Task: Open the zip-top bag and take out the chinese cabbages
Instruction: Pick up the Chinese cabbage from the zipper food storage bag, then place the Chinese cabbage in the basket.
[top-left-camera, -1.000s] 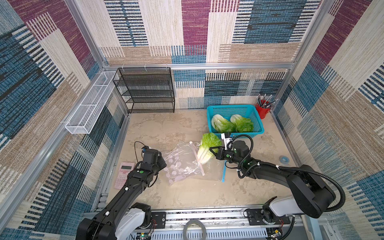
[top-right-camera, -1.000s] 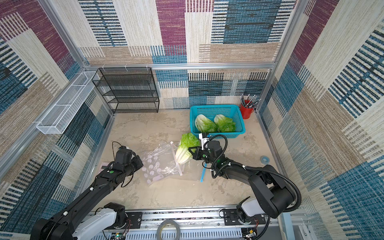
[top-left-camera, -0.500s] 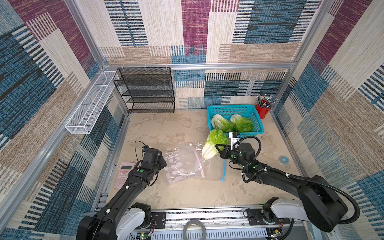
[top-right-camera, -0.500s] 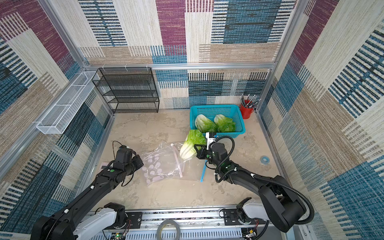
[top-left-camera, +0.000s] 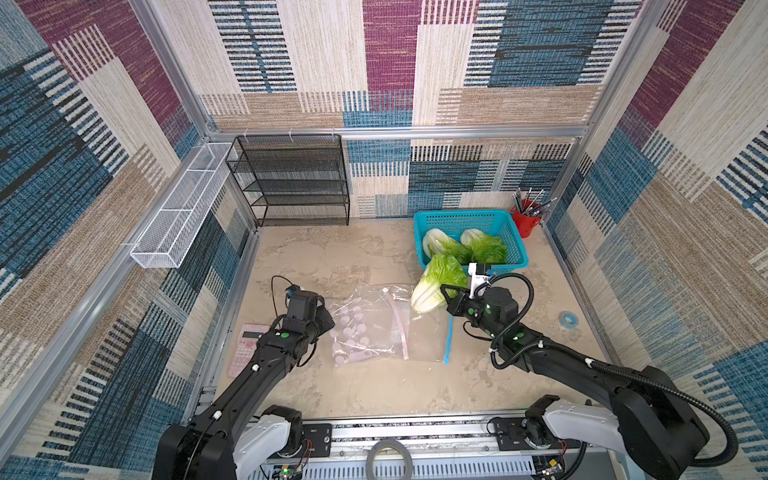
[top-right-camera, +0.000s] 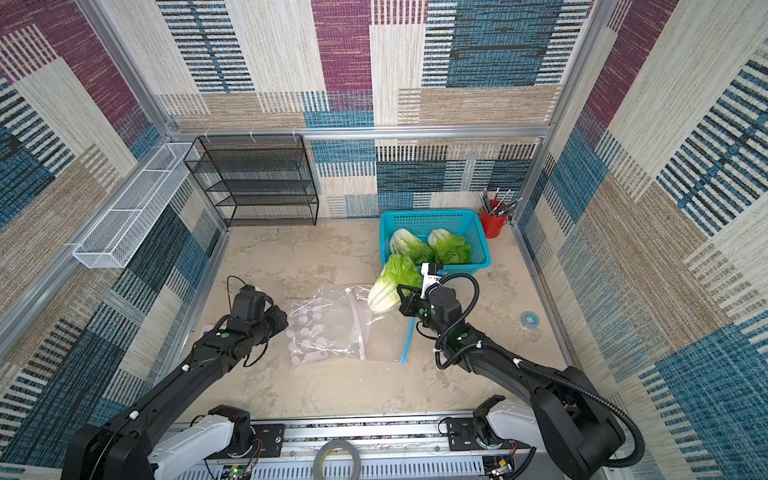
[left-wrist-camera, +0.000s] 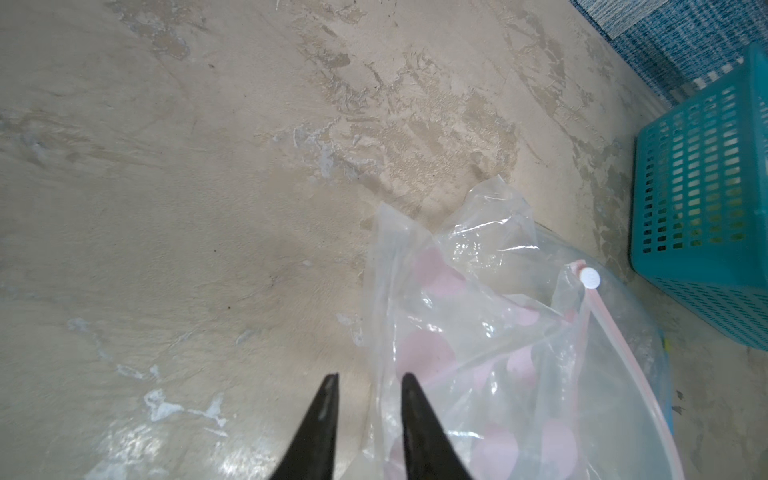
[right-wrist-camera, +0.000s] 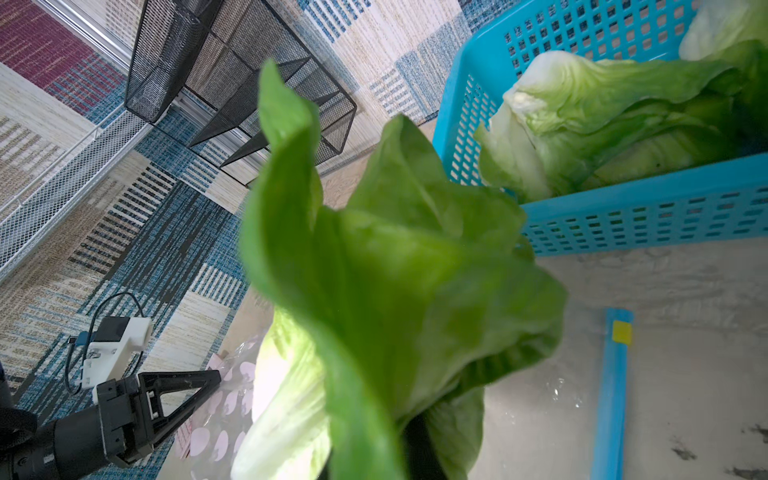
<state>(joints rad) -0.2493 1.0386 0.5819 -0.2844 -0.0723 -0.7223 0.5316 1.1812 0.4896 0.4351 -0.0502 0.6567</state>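
Cabbage (top-left-camera: 436, 280) has neared the basket (top-left-camera: 465, 214), right claw (top-left-camera: 444, 293) pinching it; left claw (left-wrist-camera: 370, 380) spread over beige tabletop (top-left-camera: 332, 399).

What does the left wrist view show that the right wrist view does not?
Only the left wrist view: the white round slider on a pink zip strip. Only the right wrist view: the held green leafy chinese cabbage and the black wire-mesh shelf. Both: the turquoise perforated plastic basket and the clear plastic bag with pink dots.

I count three cabbages (top-left-camera: 438, 282) (top-left-camera: 442, 247) (top-left-camera: 484, 247), one basket (top-left-camera: 457, 214), one black rack (top-left-camera: 291, 178), one wire tray (top-left-camera: 183, 208), one calculator (top-left-camera: 245, 349), one pencil cup (top-left-camera: 525, 222).
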